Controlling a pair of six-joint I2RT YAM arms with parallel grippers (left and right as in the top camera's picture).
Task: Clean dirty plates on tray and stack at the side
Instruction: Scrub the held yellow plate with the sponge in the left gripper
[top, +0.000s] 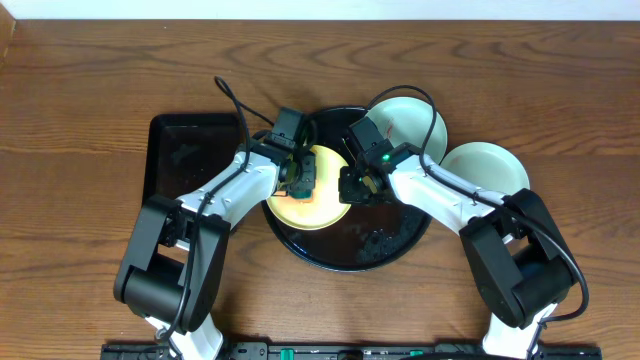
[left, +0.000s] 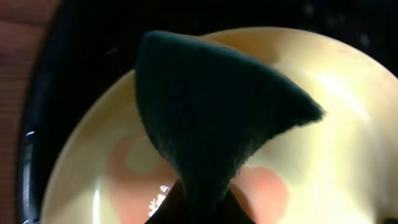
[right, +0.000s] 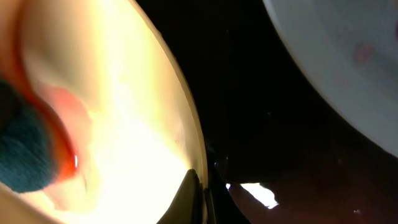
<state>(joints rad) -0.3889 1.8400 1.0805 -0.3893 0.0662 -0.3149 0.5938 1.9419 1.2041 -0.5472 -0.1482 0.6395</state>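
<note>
The pale yellow plate (top: 308, 200) lies on the left part of the large round black tray (top: 385, 250). My left gripper (top: 300, 178) is shut on a dark green sponge (left: 211, 118) that rests on the yellow plate (left: 348, 118), where red smears show. My right gripper (top: 357, 185) is shut on the yellow plate's right rim (right: 186, 134). A mint-green plate (top: 412, 122) overlaps the tray's back right rim and shows faint red marks in the right wrist view (right: 348, 62). A second mint-green plate (top: 487, 170) lies on the wood tabletop to the right.
A smaller rectangular black tray (top: 185, 150) lies on the table to the left of the round tray. Brown wood-grain tabletop (top: 80, 120) surrounds everything. Both arms reach over the round tray from the front.
</note>
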